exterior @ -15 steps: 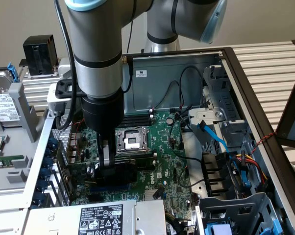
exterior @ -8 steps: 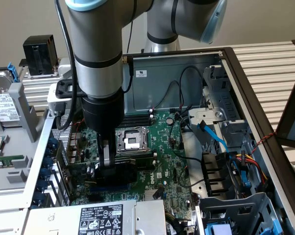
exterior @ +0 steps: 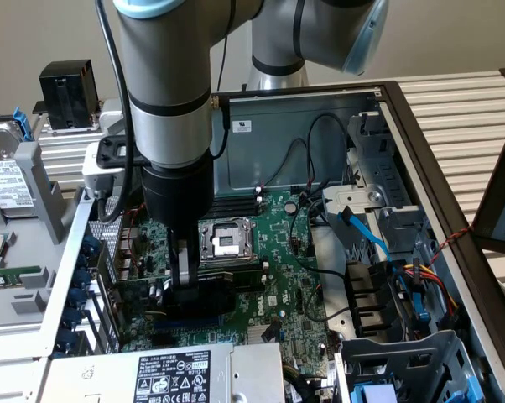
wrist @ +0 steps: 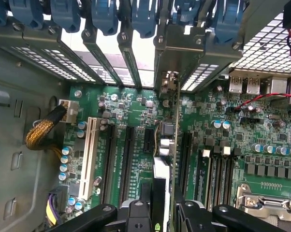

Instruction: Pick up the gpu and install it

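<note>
Your end effector [wrist: 162, 215] is clamped on the gpu [wrist: 166, 133] and holds it edge-down over the long black expansion slots [wrist: 124, 159] of the glossy green motherboard [wrist: 136, 104]. Pickup is done. The thin card's edge may be entering a slot, but seating looks unfinished. Its matte black shroud is rectangular.

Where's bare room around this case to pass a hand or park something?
Free: slatted tabletop beyond the case's wall, exterior view's right; power supply lid. Crowded: cables by the drive bays; slots beside the gripper holding the gpu.
</note>
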